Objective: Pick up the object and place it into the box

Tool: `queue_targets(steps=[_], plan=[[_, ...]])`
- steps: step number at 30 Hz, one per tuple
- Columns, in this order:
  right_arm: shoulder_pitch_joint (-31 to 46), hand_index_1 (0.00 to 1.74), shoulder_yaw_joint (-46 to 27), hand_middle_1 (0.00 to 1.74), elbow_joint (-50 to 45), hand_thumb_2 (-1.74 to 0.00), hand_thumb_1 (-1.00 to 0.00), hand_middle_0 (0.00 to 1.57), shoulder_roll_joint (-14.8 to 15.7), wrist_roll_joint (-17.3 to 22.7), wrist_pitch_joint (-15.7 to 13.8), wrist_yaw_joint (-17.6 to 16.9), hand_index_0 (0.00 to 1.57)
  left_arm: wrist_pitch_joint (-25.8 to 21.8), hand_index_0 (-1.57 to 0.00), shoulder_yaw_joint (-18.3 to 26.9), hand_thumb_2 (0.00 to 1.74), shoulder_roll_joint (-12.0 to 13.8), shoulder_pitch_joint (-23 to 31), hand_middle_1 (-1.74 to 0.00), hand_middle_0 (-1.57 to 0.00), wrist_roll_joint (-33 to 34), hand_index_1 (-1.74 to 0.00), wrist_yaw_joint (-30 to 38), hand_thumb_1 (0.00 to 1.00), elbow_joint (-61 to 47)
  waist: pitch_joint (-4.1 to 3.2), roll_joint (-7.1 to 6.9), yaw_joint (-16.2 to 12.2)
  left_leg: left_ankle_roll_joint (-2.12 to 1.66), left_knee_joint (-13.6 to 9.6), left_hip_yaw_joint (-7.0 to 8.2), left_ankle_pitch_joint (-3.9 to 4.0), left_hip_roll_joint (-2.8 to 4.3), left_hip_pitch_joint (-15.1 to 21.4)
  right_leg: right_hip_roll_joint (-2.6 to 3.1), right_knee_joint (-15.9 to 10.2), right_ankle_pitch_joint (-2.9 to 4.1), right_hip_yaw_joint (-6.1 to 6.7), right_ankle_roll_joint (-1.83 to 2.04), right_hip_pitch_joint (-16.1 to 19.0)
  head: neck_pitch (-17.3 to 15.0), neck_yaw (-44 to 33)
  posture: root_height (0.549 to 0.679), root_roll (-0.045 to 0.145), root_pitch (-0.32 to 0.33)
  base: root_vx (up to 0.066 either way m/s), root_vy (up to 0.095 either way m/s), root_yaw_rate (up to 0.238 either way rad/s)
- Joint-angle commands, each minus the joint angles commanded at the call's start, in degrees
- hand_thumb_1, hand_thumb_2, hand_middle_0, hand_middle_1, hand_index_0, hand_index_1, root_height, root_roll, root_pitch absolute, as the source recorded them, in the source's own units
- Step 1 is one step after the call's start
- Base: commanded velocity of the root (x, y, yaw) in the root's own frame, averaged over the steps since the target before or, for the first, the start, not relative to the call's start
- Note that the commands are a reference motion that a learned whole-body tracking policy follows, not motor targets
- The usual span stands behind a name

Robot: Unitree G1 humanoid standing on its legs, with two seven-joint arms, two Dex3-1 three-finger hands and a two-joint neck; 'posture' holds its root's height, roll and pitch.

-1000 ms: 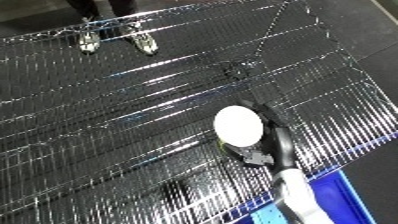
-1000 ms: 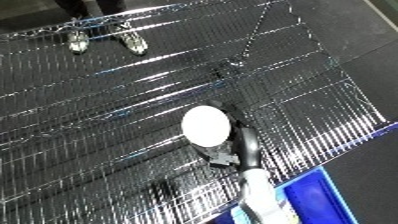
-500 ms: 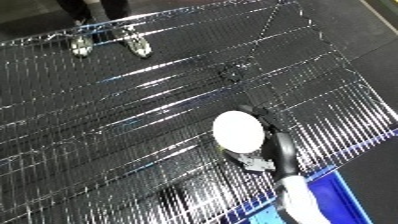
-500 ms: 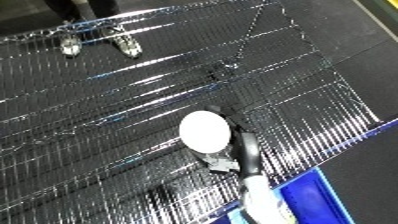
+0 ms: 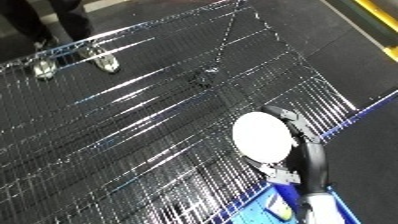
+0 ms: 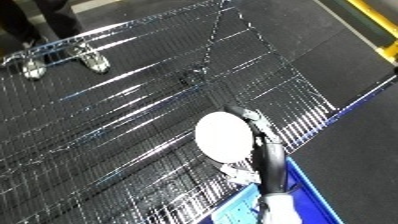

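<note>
- Right hand [image 5: 298, 145]: black, reaching up from the lower right, its fingers curled round the rim of a white round object [image 5: 262, 137] (a flat disc, face toward the camera).
- The object hides the palm; only a curved finger above its upper right edge, a thumb or finger under its lower edge and the dark wrist below it show.
- White forearm [image 6: 275, 210]: cut off by the lower edge.
- Blue bin [image 6: 306, 197]: only a corner shows, at the bottom right beside the forearm; its inside is hard to make out.
- Wire mesh surface [image 5: 133, 130]: fills most of both views beneath the object, its right edge running diagonally just beside the hand.
- Dark floor [image 5: 355, 65]: open room beyond that edge, with a yellow stripe [image 5: 378, 15] at the top right corner.
</note>
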Motion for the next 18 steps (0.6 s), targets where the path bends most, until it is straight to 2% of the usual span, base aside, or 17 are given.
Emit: queue_targets(steps=[3, 4, 9, 14, 18], plan=[[2.19, 0.96, -1.31, 0.96, -1.15, -0.96, -0.55, 0.86, 0.15, 0.36, 0.53, -1.00, 0.86, -0.13, -1.57, 0.29, 1.74, -0.49, 0.35, -1.74, -1.57, 0.32, -1.74, -0.28, 1.00, 0.40, 0.00, 0.14, -1.11, -0.13, -0.40, 0.66, -0.20, 0.35, 1.60, -0.23, -0.57, -0.03, 0.40, 0.07, 1.18, -0.15, 0.96, 0.651, 0.071, 0.061, -0.037, 0.097, -0.231], [5.29, 0.96, -3.00, 0.96, -2.26, -0.96, -0.55, 0.86, 0.34, 1.28, 0.79, -1.59, 0.86, -0.40, -1.57, 0.57, 1.74, -0.88, 1.04, -1.74, -1.57, 0.70, -1.74, -0.50, 1.00, 0.68, 0.00, 0.31, -2.30, -0.23, -0.81, 1.41, -0.43, 0.74, 3.32, -0.50, -1.21, -0.01, 0.80, 0.19, 2.41, -0.70, 1.90, 0.652, 0.074, 0.048, -0.013, 0.109, -0.253], [13.72, 0.96, -7.03, 0.96, -3.64, -0.96, -0.55, 0.86, 1.20, 2.56, -0.79, -2.01, 0.86, -1.84, -1.57, 1.27, 1.74, -1.74, 2.88, -1.74, -1.57, 0.68, -1.74, -1.10, 1.00, 1.26, 0.00, 0.86, -5.31, -0.34, -2.18, 3.64, -0.84, 1.61, 7.32, -1.07, -3.48, 0.55, 1.90, 0.70, 5.04, -2.04, 4.33, 0.656, 0.079, 0.025, -0.005, 0.104, -0.254], [20.10, 0.96, -10.39, 0.96, -2.88, -0.96, -0.55, 0.86, 1.76, 5.31, -3.73, -1.64, 0.86, -3.59, -1.57, 1.50, 1.74, -2.69, 3.78, -1.74, -1.57, 0.32, -1.74, -1.55, 1.00, 2.33, 0.00, 1.37, -8.22, -0.31, -3.01, 5.65, -1.30, 2.25, 10.10, -1.12, -5.02, 0.88, 3.08, 1.21, 6.43, -2.67, 5.88, 0.657, 0.082, 0.012, -0.014, 0.080, -0.244], [22.93, 0.96, -12.23, 0.96, -0.45, -0.96, -0.55, 0.86, 2.05, 7.61, -5.43, -0.85, 0.86, -4.85, -1.57, 1.39, 1.74, -3.50, 3.85, -1.74, -1.57, 0.12, -1.74, -1.75, 1.00, 3.55, 0.00, 1.76, -10.09, -0.30, -3.09, 6.82, -1.62, 2.50, 11.55, -0.92, -5.84, 0.98, 3.90, 1.35, 7.10, -4.27, 6.57, 0.658, 0.085, 0.005, -0.002, 0.069, -0.213]])
